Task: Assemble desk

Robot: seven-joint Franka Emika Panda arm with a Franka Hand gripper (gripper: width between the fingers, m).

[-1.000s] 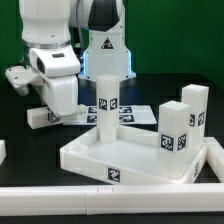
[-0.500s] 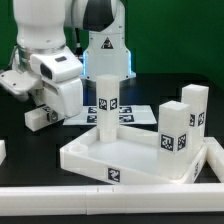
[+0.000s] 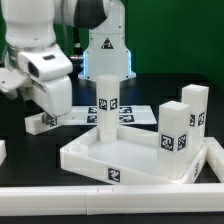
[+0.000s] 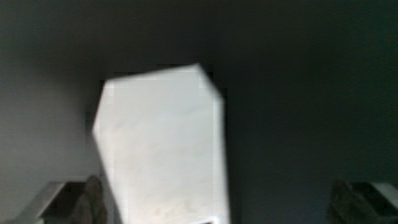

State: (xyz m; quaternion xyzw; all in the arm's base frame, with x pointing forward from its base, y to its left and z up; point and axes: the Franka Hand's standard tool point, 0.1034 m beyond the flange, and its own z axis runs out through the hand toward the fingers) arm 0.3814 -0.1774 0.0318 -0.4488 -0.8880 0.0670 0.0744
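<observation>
The gripper (image 3: 40,118) sits low at nine o'clock in the exterior view, right over a loose leg (image 3: 38,121) lying on the black table (image 3: 30,170). From the wrist, that leg (image 4: 160,145) fills the middle, and the two fingertips (image 4: 71,200) stand wide on either side of it, not touching: jaws open, nothing held. Over at four o'clock sits the tabletop panel (image 3: 125,160), rim up, with three legs (image 3: 107,100) already standing in its corners. So this looks like the last leg. To do it well, I'd say settle the fingers evenly around the leg's flat sides, close squarely so it doesn't twist, then lift clear of the marker board (image 3: 85,115) before swinging toward the one corner with no leg in it.
</observation>
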